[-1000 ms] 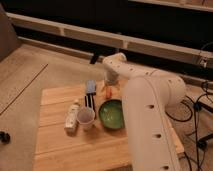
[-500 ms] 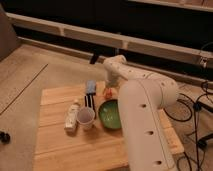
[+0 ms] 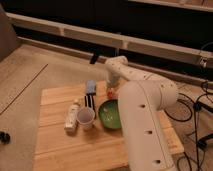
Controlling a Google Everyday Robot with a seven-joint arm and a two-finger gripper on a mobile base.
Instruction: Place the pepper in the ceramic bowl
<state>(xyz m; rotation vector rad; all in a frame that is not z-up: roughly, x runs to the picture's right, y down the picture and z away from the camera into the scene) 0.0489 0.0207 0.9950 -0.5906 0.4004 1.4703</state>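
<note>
One pepper (image 3: 110,93) lies at twelve o'clock of the ceramic bowl (image 3: 108,118); our pincer (image 3: 113,85) has dropped onto it, clenched or released we cannot tell.

No readable text anywhere, including the gripper (image 3: 111,90) just beyond the bowl (image 3: 108,116).

The desk (image 3: 60,145) is pale planked wood with a matt finish. On it the bowl (image 3: 111,115) shines glossy green, like glazed ceramic, beside a cup (image 3: 86,119) of cloudy, see-through plastic. The pepper (image 3: 110,94) looks smooth-skinned. The gripper (image 3: 112,86) hangs just over it by the bowl's far rim, on an arm (image 3: 145,120) cased in a smooth white shell with a soft sheen. The brush (image 3: 90,88) has a dull, dark handle.
</note>
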